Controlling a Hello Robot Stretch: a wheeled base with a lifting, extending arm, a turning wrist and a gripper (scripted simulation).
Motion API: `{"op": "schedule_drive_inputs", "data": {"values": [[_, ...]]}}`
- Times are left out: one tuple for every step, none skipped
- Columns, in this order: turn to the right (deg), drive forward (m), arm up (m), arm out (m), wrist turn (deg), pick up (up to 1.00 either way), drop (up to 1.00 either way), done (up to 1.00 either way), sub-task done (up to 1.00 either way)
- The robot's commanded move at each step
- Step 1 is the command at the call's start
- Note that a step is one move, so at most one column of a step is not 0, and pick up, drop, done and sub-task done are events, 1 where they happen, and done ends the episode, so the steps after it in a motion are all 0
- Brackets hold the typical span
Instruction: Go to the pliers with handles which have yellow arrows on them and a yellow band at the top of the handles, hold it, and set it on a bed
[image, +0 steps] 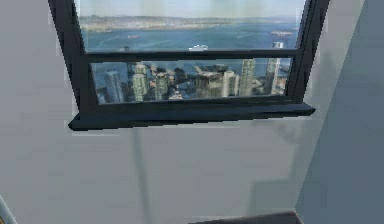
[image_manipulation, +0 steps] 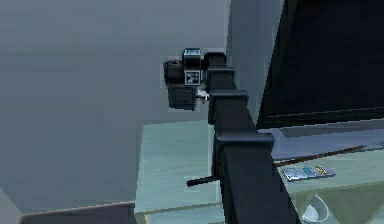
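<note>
My arm (image_manipulation: 236, 140) rises as a dark bar from the bottom of the arm side view. At its end, the gripper (image_manipulation: 180, 88) shows as a dark body against a bare grey wall, above a pale green tabletop (image_manipulation: 170, 160). Its far end is hard to make out, so I cannot tell whether it holds anything. A small dark thin thing (image_manipulation: 200, 182) lies on the tabletop, partly hidden by the arm. Its shape is too small to name.
A large dark screen (image_manipulation: 330, 60) stands at the table's right. Before it lie a thin pencil-like stick (image_manipulation: 312, 155), a small flat bluish item (image_manipulation: 305, 172) and a glass (image_manipulation: 318, 210). The forward view has a dark-framed window (image: 190, 60) with a sill (image: 190, 113) in a white wall, close ahead.
</note>
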Motion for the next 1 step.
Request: {"op": "schedule_drive_inputs", "data": {"values": [[0.0, 0.0, 0.0, 0.0, -45.0, 0.0, 0.0, 0.0, 0.0]]}}
